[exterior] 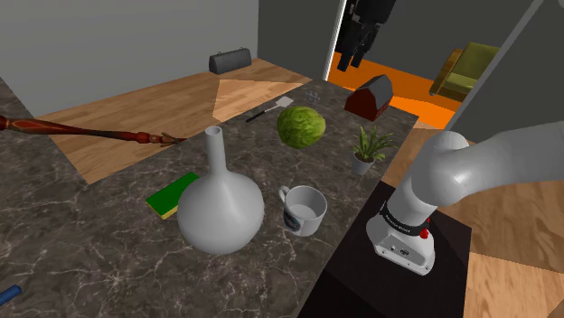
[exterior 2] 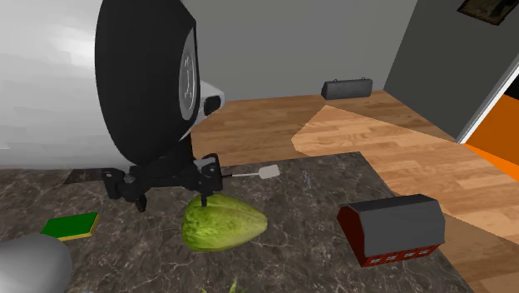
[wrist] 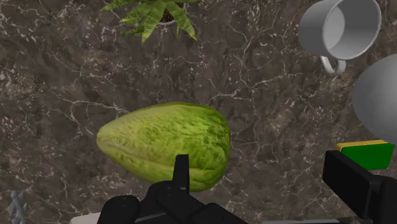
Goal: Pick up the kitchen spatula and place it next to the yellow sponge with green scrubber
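Note:
The spatula [exterior: 271, 109] lies on the dark marble counter [exterior: 108, 244] near its far edge, pale blade [exterior 2: 268, 173] toward the wooden floor, dark handle pointing along that edge. The yellow sponge with a green top [exterior: 172, 196] rests flat beside the grey flask [exterior: 220, 206], well apart from the spatula. My gripper [exterior: 352, 61] hangs high above the counter's far end, open, nothing between its fingers. In the second exterior view the gripper [exterior 2: 172, 200] covers part of the spatula handle. The wrist view looks down on the green fruit, with the gripper [wrist: 267, 184] above.
A green ribbed fruit [exterior: 301, 126] lies between spatula and potted plant [exterior: 366, 149]. A white mug [exterior: 303, 210] stands by the flask. A red barn-shaped box [exterior: 371, 97] sits at the counter's far corner. A carved wooden stick [exterior: 81, 131] lies along one edge.

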Motion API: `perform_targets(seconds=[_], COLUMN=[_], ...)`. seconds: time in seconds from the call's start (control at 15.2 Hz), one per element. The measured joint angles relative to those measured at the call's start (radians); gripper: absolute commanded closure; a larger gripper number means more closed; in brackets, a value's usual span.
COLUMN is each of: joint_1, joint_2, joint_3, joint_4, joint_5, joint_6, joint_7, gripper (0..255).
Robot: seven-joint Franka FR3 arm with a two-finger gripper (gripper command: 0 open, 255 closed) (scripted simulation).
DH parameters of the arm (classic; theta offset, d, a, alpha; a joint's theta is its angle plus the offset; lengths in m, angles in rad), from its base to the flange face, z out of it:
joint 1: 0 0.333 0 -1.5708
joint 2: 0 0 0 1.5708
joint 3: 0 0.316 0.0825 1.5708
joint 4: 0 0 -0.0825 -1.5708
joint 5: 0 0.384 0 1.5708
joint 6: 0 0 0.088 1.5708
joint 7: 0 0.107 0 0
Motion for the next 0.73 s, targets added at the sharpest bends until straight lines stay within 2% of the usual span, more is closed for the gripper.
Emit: perform_targets(seconds=[0.2,0.73], joint_1=[0.012,0.083], joint_2=[0.012,0.163], joint_3=[-0.024,-0.222], joint_4=[-0.017,-0.045], joint_5=[-0.016,-0.122], joint_6=[0.025,0.183], joint_7=[-0.057,-0.474], gripper=[0,0])
